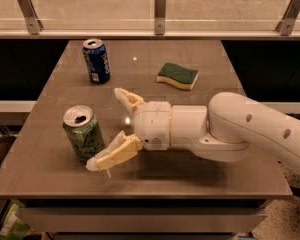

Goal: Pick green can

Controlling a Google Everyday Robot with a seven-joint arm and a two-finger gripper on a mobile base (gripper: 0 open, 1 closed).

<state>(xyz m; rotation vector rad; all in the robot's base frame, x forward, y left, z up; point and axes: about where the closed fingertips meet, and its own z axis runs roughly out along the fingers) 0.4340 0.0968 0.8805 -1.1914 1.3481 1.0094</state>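
Observation:
The green can [83, 133] stands upright near the table's front left, light green with dark lettering and a silver top with an open tab hole. My gripper [106, 128] reaches in from the right, just right of the can. It is open. The far finger [127, 99] points back-left and the near finger [113, 155] lies low beside the can's base, very close to it or touching. The can is not between the fingers; it sits just past their tips.
A dark blue can [96, 60] stands at the back left of the brown table [200, 174]. A green-and-yellow sponge [177, 76] lies at the back right. A glass railing with metal posts [160, 4] runs behind the table. My white arm [240, 129] covers the table's right side.

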